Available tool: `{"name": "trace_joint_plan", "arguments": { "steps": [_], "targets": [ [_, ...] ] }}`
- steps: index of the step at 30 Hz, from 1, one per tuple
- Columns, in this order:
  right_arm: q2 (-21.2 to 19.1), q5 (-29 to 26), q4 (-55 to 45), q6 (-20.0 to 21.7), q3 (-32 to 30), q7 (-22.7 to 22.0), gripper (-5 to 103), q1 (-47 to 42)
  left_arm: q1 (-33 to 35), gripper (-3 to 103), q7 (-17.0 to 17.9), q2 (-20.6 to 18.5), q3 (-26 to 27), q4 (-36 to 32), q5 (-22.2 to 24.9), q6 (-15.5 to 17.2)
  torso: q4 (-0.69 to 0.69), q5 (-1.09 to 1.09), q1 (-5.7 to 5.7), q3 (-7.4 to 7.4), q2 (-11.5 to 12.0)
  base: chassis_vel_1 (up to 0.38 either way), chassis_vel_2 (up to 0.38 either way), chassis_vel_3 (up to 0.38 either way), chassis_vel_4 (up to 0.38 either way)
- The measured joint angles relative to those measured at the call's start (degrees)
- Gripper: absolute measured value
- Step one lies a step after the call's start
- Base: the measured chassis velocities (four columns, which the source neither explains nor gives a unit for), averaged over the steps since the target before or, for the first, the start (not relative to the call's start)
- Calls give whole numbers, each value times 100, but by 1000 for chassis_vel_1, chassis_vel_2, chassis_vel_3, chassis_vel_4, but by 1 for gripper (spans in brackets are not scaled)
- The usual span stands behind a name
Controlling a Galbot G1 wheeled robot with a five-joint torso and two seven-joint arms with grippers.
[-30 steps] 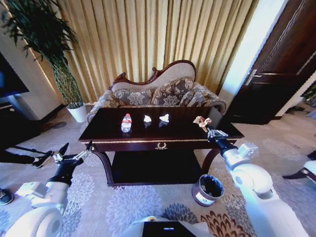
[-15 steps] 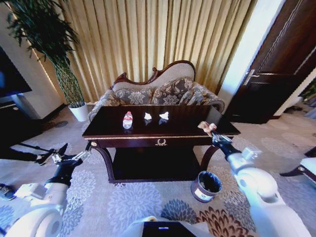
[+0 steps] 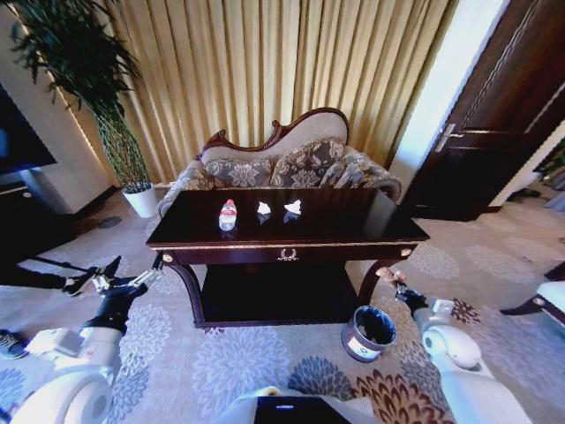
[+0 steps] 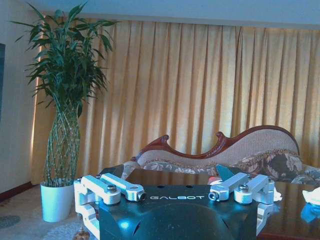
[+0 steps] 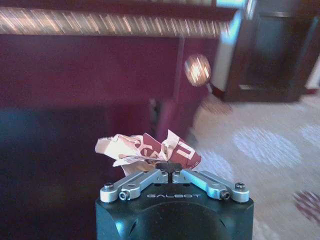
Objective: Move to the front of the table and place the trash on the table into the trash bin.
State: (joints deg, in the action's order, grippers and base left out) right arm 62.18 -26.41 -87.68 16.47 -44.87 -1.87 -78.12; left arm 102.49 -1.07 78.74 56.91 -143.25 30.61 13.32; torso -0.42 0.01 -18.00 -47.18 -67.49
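Note:
The dark-brown table (image 3: 335,231) stands before me, carrying a small clear bottle (image 3: 228,215) and two white paper wads (image 3: 263,209) (image 3: 293,208) near its middle. My right gripper (image 3: 394,283) hangs below the table's right front corner, up and to the right of the round trash bin (image 3: 369,334). It is shut on a crumpled red-and-white paper wad (image 5: 147,152), held in front of the table's front edge (image 5: 100,25). My left gripper (image 3: 132,281) stands open, raised above table height off the table's left front corner, holding nothing. From the left wrist view the table top (image 4: 200,177) lies just ahead.
A patterned sofa (image 3: 282,168) stands behind the table against gold curtains. A tall plant in a white pot (image 3: 139,201) is at the back left, a dark door (image 3: 494,124) at the right. Patterned carpet (image 3: 221,362) spreads around the bin.
My right gripper has carried the crumpled wad off the table's right corner and down below the table edge, toward the bin. The left arm has not moved.

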Motion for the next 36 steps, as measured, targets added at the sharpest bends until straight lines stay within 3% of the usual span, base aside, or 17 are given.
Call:
{"name": "trace_joint_plan", "arguments": {
  "steps": [7,10,16,25,36],
  "targets": [
    [-126,801,1912,-118,253,2,0,945,56,100,0,57,0,0,-29,-86,-2,0,0,0,0,0,0,0,0],
    [-139,882,2279,-126,314,4,0,1155,61,100,2,77,3,0,-32,-88,-2,-1,0,0,0,0,0,0,0],
    [79,1367,3438,-238,581,6,0,1925,100,100,7,95,56,2,-44,-109,-1,-1,0,0,0,0,0,0,0],
    [614,2339,4382,-493,558,3,0,2527,45,100,30,55,178,2,-35,-114,-1,-1,0,0,0,0,0,0,0],
    [830,2719,4783,-558,355,-15,0,2582,94,100,16,73,318,2,1,-185,-1,-1,0,1,-1,0,0,0,0]
  ]
}}
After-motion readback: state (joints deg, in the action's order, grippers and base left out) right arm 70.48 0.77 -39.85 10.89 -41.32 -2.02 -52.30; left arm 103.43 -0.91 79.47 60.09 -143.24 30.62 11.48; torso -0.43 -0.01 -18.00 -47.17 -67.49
